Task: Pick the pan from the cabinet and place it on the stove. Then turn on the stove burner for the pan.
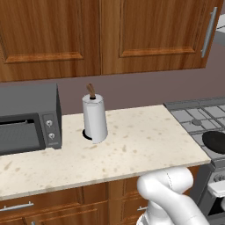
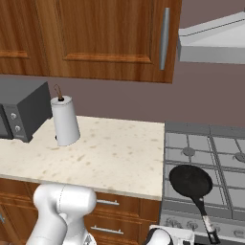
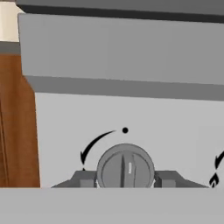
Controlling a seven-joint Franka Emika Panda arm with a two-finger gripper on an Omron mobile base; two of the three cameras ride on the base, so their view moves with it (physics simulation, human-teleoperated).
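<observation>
The black pan (image 2: pixel 190 181) lies on the stove's (image 2: pixel 187 142) front left grate, its long handle pointing toward the front edge; in the left base view the pan (image 1: pixel 216 141) shows at the right edge on the stove (image 1: pixel 196 115). Both doors of the wooden cabinet (image 1: pixel 101 35) (image 2: pixel 95 33) above the counter are closed. My gripper (image 3: pixel 125 178) is low at the stove's front panel, and its two fingertips (image 3: pixel 85 178) press against the left and right sides of a round grey knob (image 3: pixel 125 164).
A paper towel roll (image 1: pixel 95 117) (image 2: pixel 65 120) stands on the speckled counter (image 1: pixel 132 145). A dark toaster oven (image 1: pixel 28 118) sits at the left. A grey hood (image 2: pixel 215 43) hangs over the stove. A wooden cabinet side (image 3: pixel 17 122) lies left of the knob panel.
</observation>
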